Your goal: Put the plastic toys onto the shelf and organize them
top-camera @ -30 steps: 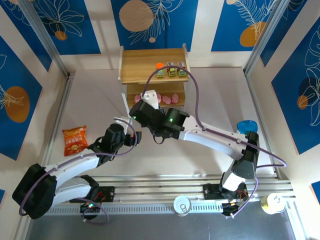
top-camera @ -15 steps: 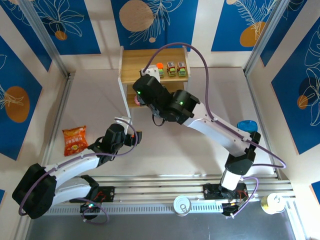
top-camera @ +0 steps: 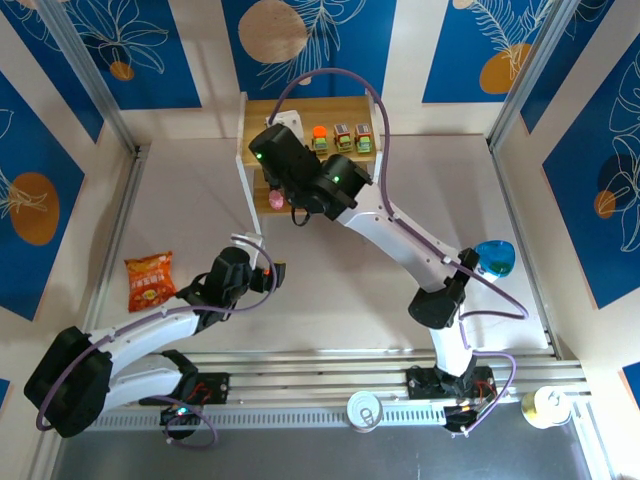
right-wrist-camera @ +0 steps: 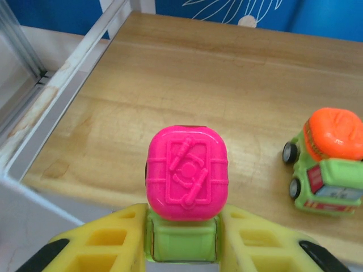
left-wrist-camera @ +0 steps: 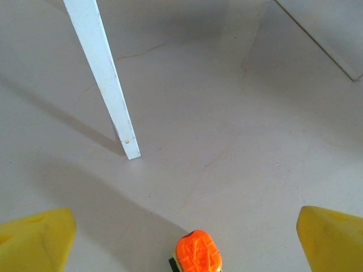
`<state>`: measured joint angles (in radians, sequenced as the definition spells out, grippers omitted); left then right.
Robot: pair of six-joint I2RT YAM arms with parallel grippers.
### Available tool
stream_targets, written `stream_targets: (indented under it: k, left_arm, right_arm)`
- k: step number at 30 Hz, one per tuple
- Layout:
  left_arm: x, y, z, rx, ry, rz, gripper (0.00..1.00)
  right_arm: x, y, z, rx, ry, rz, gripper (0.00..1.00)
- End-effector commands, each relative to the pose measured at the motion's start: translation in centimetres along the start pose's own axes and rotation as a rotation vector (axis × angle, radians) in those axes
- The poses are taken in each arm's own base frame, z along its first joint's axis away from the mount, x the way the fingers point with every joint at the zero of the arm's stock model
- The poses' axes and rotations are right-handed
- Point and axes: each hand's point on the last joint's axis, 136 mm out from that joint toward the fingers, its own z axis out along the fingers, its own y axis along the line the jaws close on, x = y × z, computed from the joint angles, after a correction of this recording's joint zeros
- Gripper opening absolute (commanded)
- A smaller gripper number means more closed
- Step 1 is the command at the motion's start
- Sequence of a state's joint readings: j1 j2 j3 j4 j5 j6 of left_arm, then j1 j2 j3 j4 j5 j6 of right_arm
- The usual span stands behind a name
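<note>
Your right claw (right-wrist-camera: 184, 246) was shut tight on a green car with a magenta top (right-wrist-camera: 187, 173); you held it just above the top board of the shelf (right-wrist-camera: 198, 68), near its left front corner; a green car with an orange top (right-wrist-camera: 328, 161) sat on that board to the right, apart from yours; seen from above, two more toy cars (top-camera: 342, 137) stood in a row beside it; a pink figure (top-camera: 276, 200) lay on the lower board, partly hidden by your arm.

Your left claw (left-wrist-camera: 182, 226) was open wide, low over the worktop (left-wrist-camera: 255, 141); a small orange-topped car (left-wrist-camera: 196, 256) stood on the worktop between the fingers, touching neither; a white shelf leg (left-wrist-camera: 108, 85) stood ahead of it.
</note>
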<state>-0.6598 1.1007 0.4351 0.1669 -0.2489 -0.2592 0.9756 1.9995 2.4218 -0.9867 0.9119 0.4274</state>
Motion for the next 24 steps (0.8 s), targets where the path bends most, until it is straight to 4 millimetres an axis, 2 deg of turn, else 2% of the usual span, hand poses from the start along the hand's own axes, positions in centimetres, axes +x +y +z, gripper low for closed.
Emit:
stream_targets:
  k: [1,9,24]
  left_arm:
    - [-1.5,-0.4,-0.2,-0.002,-0.035,0.012,1.00]
    - [-1.6,-0.3,-0.3,-0.005,-0.039,0.011,1.00]
    - [-1.5,-0.3,-0.3,-0.006,-0.038,0.009,1.00]
  right_arm:
    - [-1.2,-1.1,0.3,0.016,-0.006,0.003,0.30]
    - [-0.5,-1.9,2.5,0.021,0.045,0.048,0.30]
    - [0.6,-2.0,4.1,0.029,0.080,0.055,0.30]
